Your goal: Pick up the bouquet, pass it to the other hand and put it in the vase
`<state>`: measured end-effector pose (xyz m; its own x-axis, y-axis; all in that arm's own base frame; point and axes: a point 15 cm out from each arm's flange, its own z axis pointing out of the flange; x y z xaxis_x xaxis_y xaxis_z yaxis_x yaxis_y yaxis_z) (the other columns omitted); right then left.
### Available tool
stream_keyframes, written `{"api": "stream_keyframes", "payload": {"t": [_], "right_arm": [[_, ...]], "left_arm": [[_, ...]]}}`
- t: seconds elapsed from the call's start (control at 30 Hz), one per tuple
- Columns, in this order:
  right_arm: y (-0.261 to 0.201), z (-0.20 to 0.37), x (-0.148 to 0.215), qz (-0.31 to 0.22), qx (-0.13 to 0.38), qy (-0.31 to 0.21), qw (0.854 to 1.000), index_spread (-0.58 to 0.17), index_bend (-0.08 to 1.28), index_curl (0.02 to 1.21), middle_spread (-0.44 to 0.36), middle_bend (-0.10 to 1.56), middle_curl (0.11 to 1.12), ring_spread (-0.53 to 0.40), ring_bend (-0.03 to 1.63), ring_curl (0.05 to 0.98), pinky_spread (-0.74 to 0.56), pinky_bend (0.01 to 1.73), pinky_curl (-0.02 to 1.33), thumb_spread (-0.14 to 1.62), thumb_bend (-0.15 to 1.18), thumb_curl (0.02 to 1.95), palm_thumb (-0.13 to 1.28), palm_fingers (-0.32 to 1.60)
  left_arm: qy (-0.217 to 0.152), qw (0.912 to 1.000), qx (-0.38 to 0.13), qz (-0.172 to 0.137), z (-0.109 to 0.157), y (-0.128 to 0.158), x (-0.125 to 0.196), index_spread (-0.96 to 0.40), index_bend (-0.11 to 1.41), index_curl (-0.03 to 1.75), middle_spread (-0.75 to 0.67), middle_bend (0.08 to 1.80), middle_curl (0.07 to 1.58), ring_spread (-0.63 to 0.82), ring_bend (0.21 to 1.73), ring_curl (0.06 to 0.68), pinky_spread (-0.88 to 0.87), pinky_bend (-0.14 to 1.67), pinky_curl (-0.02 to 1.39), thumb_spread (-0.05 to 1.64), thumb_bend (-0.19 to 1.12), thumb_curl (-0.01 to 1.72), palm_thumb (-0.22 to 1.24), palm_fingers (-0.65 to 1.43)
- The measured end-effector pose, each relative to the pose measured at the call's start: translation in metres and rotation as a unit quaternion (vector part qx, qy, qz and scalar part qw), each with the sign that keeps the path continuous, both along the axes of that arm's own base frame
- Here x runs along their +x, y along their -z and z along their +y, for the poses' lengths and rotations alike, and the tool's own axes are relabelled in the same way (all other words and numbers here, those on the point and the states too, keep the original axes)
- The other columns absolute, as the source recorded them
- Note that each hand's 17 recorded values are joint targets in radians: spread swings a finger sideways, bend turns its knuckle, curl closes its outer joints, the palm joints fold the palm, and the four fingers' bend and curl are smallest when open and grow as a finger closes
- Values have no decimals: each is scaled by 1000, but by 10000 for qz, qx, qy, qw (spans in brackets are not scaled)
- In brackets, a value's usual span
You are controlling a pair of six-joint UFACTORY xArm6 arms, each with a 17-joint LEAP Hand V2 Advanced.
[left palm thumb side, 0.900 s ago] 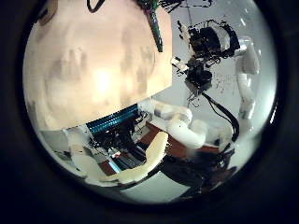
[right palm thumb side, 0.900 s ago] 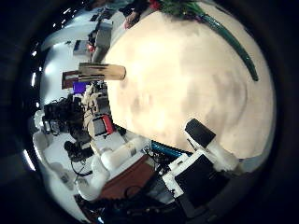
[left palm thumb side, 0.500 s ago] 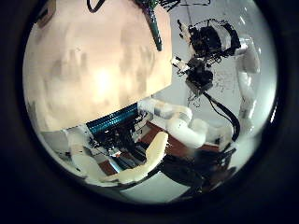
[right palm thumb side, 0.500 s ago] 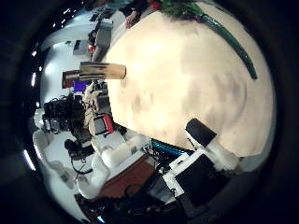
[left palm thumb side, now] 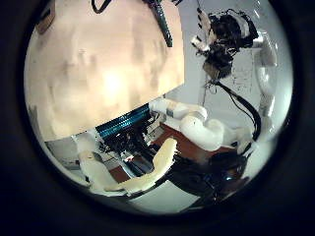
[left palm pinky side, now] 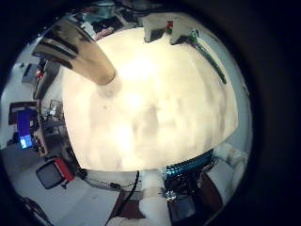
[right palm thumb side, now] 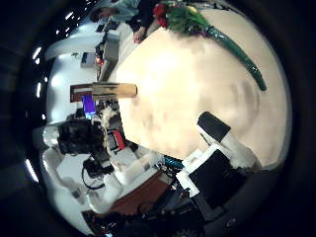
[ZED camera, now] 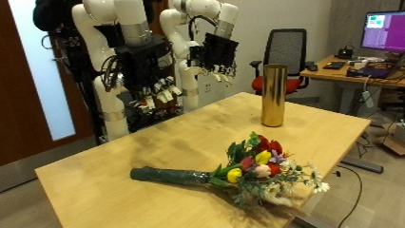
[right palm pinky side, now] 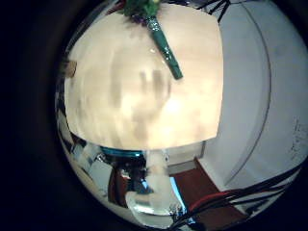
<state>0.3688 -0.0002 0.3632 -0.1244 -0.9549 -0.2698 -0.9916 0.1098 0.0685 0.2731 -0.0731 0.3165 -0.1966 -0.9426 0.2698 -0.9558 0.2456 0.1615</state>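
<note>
Item one: we log a bouquet (ZED camera: 241, 172) lying flat on the light wooden desk (ZED camera: 152, 152), near its front edge. Its red, yellow and white blooms point toward the desk corner, and its dark green wrapped stem runs back across the wood. Neither robot hand touches it.

Item two: we log a tall golden vase (ZED camera: 272, 95) standing upright at the far side of the desk, well apart from the bouquet.

Item three: the right robot hand (ZED camera: 163, 93) hangs above the far desk edge, its fingers relaxed and pointing downward, holding nothing.

Item four: the left robot hand (ZED camera: 218, 71) hangs farther back, beside the vase yet clear of it, fingers loose, likewise empty.

From the right palm views we see the bouquet (right palm thumb side: 202, 25) at the desk's edge.
</note>
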Motion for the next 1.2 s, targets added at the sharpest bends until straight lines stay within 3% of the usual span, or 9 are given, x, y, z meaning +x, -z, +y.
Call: {"api": "stream_keyframes", "payload": {"t": [0.37, 0.4, 0.5, 0.7, 0.97, 1.2], "right_arm": [[41, -55, 11, 631, 125, 664, 9957, -180, 156, 284, 199, 194, 297, 196, 365, 235, 310, 341, 327, 1053, -41, 397, 717, 112], [47, -57, 13, 683, 139, 684, 9952, -206, 175, 289, 200, 191, 297, 198, 355, 232, 309, 335, 324, 1059, -39, 387, 693, 123], [67, -67, 19, 837, 176, 799, 9931, -133, 138, 270, 208, 219, 312, 208, 361, 236, 323, 353, 326, 1073, -28, 369, 649, 113], [102, -73, 29, 1101, 227, 924, 9894, -123, 143, 254, 216, 220, 320, 212, 396, 247, 331, 366, 325, 1075, -27, 352, 608, 112], [141, -73, 61, 970, 93, 1069, 9895, -91, 127, 226, 210, 293, 349, 169, 523, 276, 283, 367, 320, 1072, -24, 345, 592, 176], [175, -67, 68, 1186, 97, 1068, 9871, -80, 139, 230, 196, 324, 360, 130, 575, 280, 264, 384, 315, 1065, -23, 350, 601, 181]], "left_arm": [[342, 9994, -49, -88, -15, -9, 3, 185, 183, 362, 512, 185, 257, 618, 380, 218, 573, 197, 317, 789, -37, 319, 254, 18], [336, 9994, -57, -101, -15, -10, 4, 185, 182, 362, 512, 184, 257, 618, 379, 218, 573, 200, 317, 790, -37, 320, 254, 19], [343, 9993, -77, -134, -17, -14, 8, 185, 182, 360, 512, 184, 260, 617, 378, 218, 572, 198, 317, 795, -36, 320, 254, 22], [375, 9991, -91, -157, -17, -16, 11, 185, 182, 360, 509, 185, 264, 616, 373, 217, 572, 196, 314, 796, -36, 321, 254, 26], [411, 9991, -100, -96, -22, -13, 12, 185, 183, 361, 500, 185, 266, 617, 368, 220, 572, 196, 308, 804, -36, 320, 262, 25], [466, 9988, -109, -53, -28, -11, 15, 191, 186, 366, 505, 183, 264, 618, 362, 222, 571, 195, 304, 803, -35, 318, 269, 28]]}}
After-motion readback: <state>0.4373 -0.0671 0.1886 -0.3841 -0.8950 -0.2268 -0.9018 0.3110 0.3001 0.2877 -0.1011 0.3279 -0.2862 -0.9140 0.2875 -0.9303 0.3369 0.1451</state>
